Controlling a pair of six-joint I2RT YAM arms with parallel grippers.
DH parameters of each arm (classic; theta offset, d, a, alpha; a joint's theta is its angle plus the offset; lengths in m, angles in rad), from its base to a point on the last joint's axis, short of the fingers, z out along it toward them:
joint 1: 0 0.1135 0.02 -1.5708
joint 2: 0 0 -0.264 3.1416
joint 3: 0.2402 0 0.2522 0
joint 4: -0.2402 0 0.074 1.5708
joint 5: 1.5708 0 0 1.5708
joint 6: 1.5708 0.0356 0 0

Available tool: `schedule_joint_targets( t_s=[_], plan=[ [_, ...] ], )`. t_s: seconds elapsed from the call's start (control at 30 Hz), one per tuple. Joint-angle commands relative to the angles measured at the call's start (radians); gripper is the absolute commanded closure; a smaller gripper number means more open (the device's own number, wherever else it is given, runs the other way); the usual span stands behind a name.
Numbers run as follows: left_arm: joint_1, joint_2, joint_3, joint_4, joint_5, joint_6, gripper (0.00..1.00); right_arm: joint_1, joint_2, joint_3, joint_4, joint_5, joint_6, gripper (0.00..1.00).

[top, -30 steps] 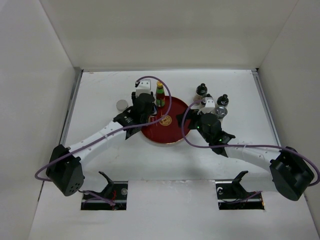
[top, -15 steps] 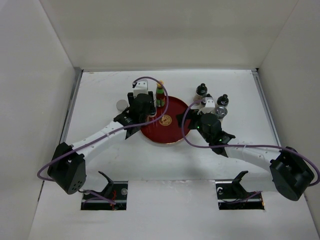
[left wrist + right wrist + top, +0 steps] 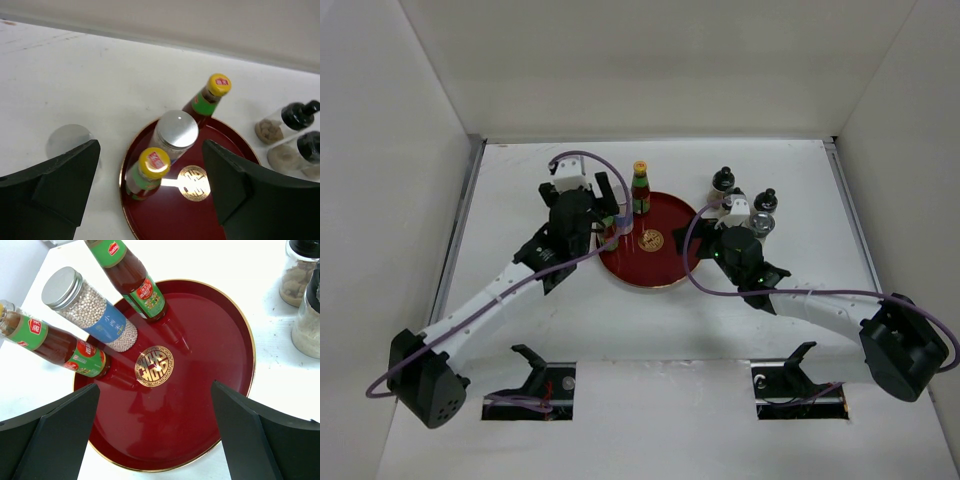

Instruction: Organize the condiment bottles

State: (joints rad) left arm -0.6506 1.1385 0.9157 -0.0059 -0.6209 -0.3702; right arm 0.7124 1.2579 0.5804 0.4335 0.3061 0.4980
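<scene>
Three condiment bottles stand on the left of the red plate: a green-red bottle with a yellow cap at the back, a silver-lidded shaker of pale beads, and a second green-red bottle at the plate's left rim. My left gripper hangs open above that near bottle, its fingers wide of it on both sides. Over the plate's bare right half, my right gripper is open and holds nothing. In the top view the back bottle shows clearly, while the left gripper covers the other two.
Black-capped cruets and silver-topped ones stand on the table right of the plate, close to my right wrist. Another silver-lidded shaker stands on the table left of the plate. White walls close in the table on three sides.
My left gripper opened, let go of the green-red bottle at the plate's left rim, and drew back up and to the left. The right arm has not moved.
</scene>
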Motion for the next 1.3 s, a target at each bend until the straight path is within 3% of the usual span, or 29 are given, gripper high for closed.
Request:
schedule_joint_targets(
  t_s=[0.0, 0.33, 0.7, 0.93, 1.1, 1.27],
  plan=[
    [0.053, -0.040, -0.028, -0.015, -0.059, -0.021, 0.18, -0.008, -0.011, 0.007, 0.036, 0.001, 0.010, 0.00],
    [0.217, 0.079, -0.063, -0.056, -0.013, -0.110, 0.19, -0.005, -0.009, 0.010, 0.037, 0.005, 0.002, 0.00],
    [0.262, 0.188, -0.078, 0.026, -0.003, -0.116, 0.33, -0.005, -0.012, 0.013, 0.033, 0.007, -0.003, 0.00],
    [0.276, 0.198, -0.101, 0.029, 0.006, -0.130, 0.36, -0.005, -0.014, 0.009, 0.034, 0.004, 0.004, 0.00],
    [0.285, 0.123, -0.127, 0.032, -0.002, -0.138, 0.68, -0.005, -0.017, 0.009, 0.034, 0.008, -0.001, 0.00],
    [0.253, -0.090, -0.136, 0.032, -0.097, -0.107, 0.73, -0.005, -0.015, 0.013, 0.031, 0.008, -0.004, 0.00]
  ],
)
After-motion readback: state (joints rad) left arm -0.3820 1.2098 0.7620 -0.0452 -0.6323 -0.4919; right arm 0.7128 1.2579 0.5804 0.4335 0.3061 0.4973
